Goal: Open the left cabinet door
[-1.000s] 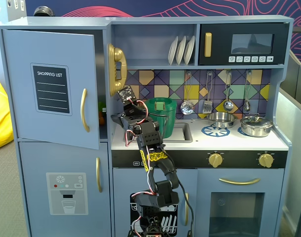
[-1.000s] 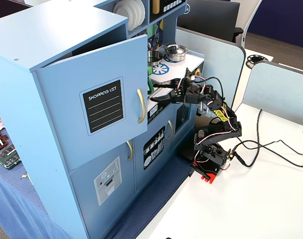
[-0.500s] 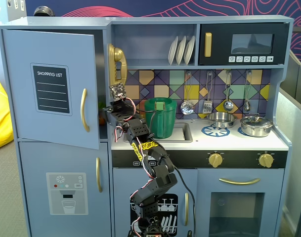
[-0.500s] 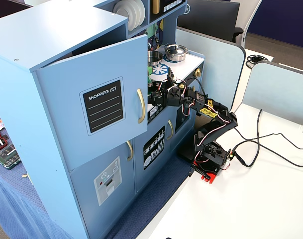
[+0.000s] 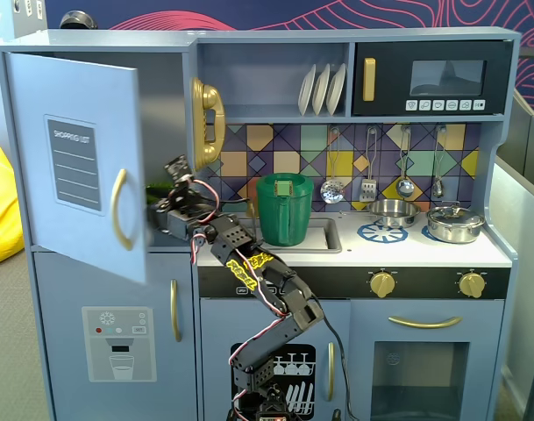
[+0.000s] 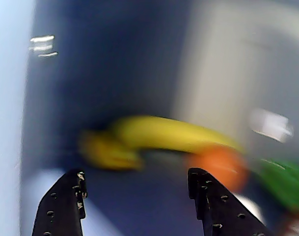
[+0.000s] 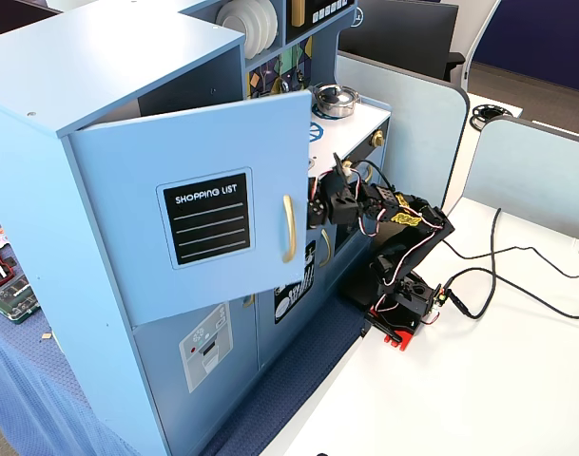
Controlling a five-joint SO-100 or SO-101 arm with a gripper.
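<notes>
door: the large blue-grey rectangular cabinet door with the black "shopping list" chalkboard panel stands swung well out from the top left compartment of the toy kitchen in both fixed views, hinged at its left edge.
handle: a curved vertical gold handle sits near the door's free edge, with nothing gripping it.
gripper: the black two-finger gripper is just behind the door's free edge, reaching into the opened compartment; in the wrist view the two black fingers stand apart with nothing between them.
inside: the wrist view is blurred; it shows a yellow curved banana-like shape, an orange blob and something green ahead of the fingers, on the dark floor of the compartment.
arm: the black jointed arm with yellow labels and red-white wires rises from a base in front of the lower doors and leans left in a fixed view.
below: a blue lower door with a grey water-dispenser graphic is shut under the open one.
neighbours: a gold toy telephone hangs just right of the compartment; a green plastic pitcher stands by the sink; a silver lidded pot sits on the stove top.
</notes>
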